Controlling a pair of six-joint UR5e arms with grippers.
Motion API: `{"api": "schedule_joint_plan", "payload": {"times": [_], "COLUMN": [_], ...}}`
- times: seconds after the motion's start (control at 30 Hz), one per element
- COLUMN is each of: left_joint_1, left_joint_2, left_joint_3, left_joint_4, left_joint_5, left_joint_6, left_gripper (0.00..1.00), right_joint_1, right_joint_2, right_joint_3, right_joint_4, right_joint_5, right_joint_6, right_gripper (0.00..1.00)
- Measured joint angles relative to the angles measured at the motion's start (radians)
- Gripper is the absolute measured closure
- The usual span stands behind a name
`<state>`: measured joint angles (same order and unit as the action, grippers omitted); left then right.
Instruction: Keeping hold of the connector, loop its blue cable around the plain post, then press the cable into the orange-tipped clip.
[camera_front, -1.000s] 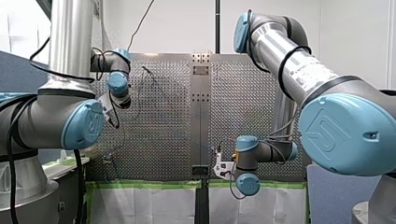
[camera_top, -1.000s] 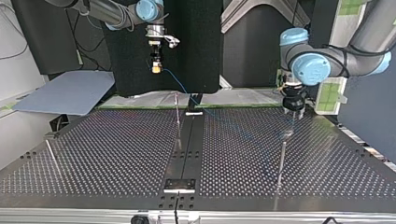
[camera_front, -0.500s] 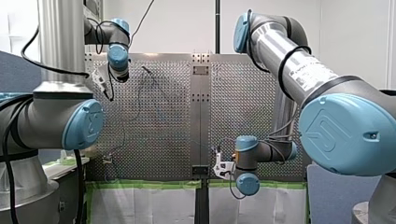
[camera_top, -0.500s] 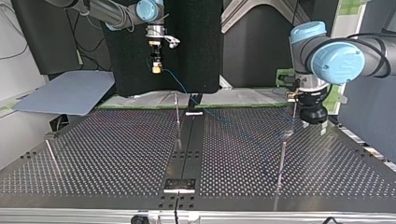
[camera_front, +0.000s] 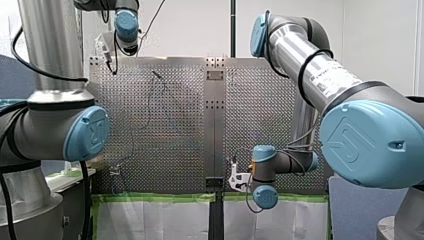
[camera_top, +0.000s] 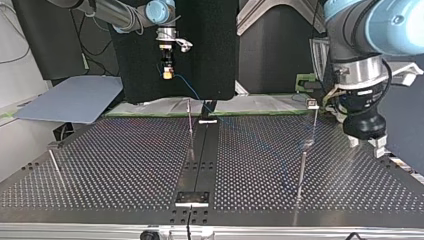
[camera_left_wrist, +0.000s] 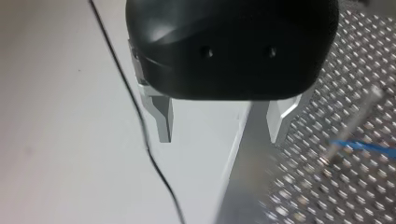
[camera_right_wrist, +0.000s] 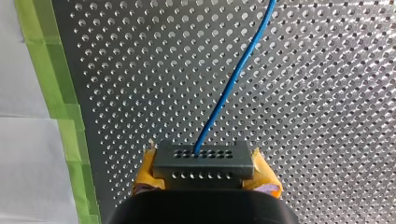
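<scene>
Right end effector (camera_top: 167, 74) pinches the connector (camera_right_wrist: 204, 161), left end effector (camera_left_wrist: 219, 123) spread empty; looping seems done, so the blue cable (camera_right_wrist: 229, 88) must next go into the orange-tipped clip.

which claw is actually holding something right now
My right claw, the one with yellow pads: it is shut on the black connector of the blue cable. My left claw stands open and empty.
</scene>
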<state>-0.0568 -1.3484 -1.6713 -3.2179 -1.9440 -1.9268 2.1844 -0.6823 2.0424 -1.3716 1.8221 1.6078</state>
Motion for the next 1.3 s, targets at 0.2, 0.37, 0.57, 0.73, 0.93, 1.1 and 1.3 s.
{"api": "schedule_joint_plan", "payload": {"times": [0.2, 0.37, 0.57, 0.73, 0.93, 1.1, 1.3], "left_joint_1": [-0.056, -0.103, -0.163, -0.193, -0.19, -0.183, -0.17], "left_joint_2": [0.053, 0.077, 0.046, 0.005, -0.041, -0.05, -0.052], "left_joint_3": [0.032, 0.038, 0.038, 0.038, 0.038, 0.038, 0.04], "left_joint_4": [-0.058, -0.105, -0.165, -0.209, -0.263, -0.306, -0.313], "left_joint_5": [-0.058, -0.105, -0.107, -0.07, -0.035, -0.059, -0.072], "left_joint_6": [0.058, 0.105, 0.165, 0.209, 0.233, 0.237, 0.242], "left_gripper": [0.0, 0.0, 0.0, 0.0, 0.0, 0.0, 0.0], "right_joint_1": [0.0, 0.001, 0.002, 0.004, 0.004, 0.005, 0.006], "right_joint_2": [0.0, 0.0, 0.0, 0.0, -0.001, 0.0, 0.0], "right_joint_3": [-0.001, -0.001, -0.001, -0.001, -0.001, -0.001, -0.001], "right_joint_4": [0.002, 0.006, 0.012, 0.021, 0.028, 0.033, 0.037], "right_joint_5": [-0.011, -0.014, -0.015, -0.016, -0.016, -0.016, -0.015], "right_joint_6": [0.001, 0.002, 0.002, 0.003, 0.003, 0.002, 0.002], "right_gripper": [1.0, 1.0, 1.0, 1.0, 1.0, 1.0, 1.0]}}
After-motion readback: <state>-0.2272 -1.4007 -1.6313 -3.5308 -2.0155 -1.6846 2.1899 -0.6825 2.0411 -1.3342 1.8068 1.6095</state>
